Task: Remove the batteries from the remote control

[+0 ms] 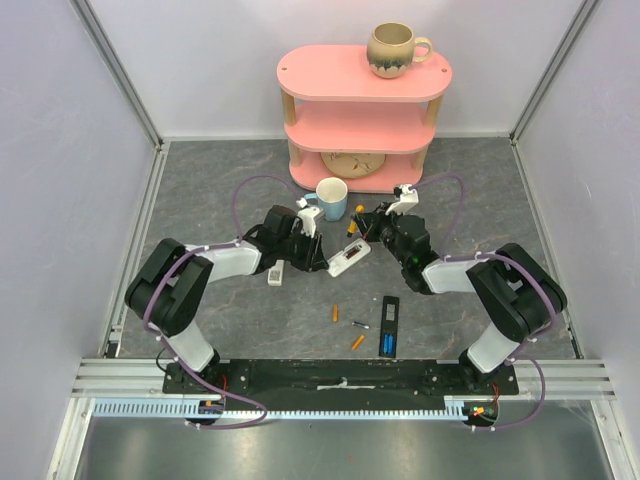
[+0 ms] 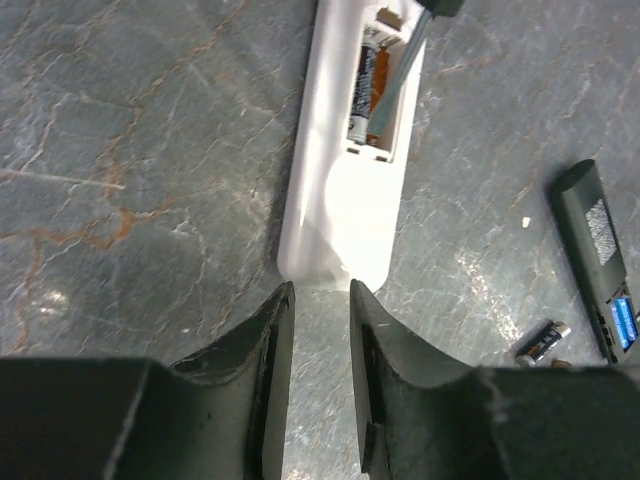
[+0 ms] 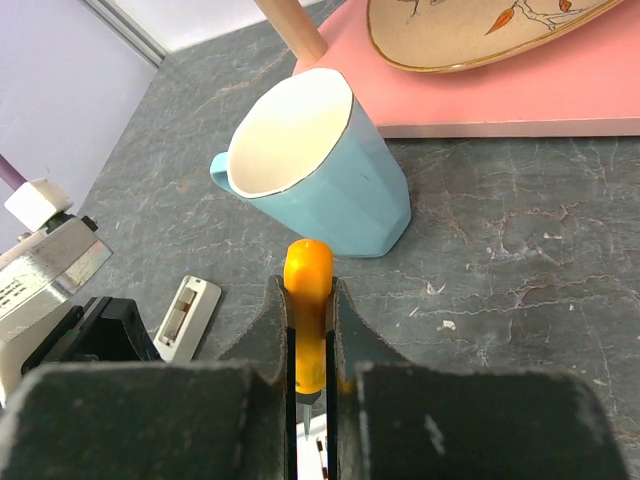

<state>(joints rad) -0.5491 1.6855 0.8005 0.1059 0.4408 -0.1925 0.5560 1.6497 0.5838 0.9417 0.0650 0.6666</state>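
Observation:
The white remote (image 2: pixel 345 200) lies back up with its compartment open; an orange-and-black battery (image 2: pixel 364 85) sits inside. The grey shaft of the orange-handled screwdriver (image 2: pixel 396 75) reaches into the compartment beside that battery. My right gripper (image 3: pixel 310 290) is shut on the screwdriver's handle (image 3: pixel 307 265), above the remote (image 1: pixel 349 259). My left gripper (image 2: pixel 320 300) is open with a narrow gap and empty, its tips at the remote's near end. In the top view it (image 1: pixel 322 262) is left of the remote, with the right gripper (image 1: pixel 372 232) behind it. Loose batteries (image 1: pixel 336 313) lie nearer the bases.
Another white device lies left of the remote. A black remote (image 1: pixel 389 327) with blue cells lies at the front right. A blue mug (image 1: pixel 332 198) stands just behind the grippers. The pink shelf (image 1: pixel 330 75) holds a plate and a beige mug (image 1: pixel 392 48).

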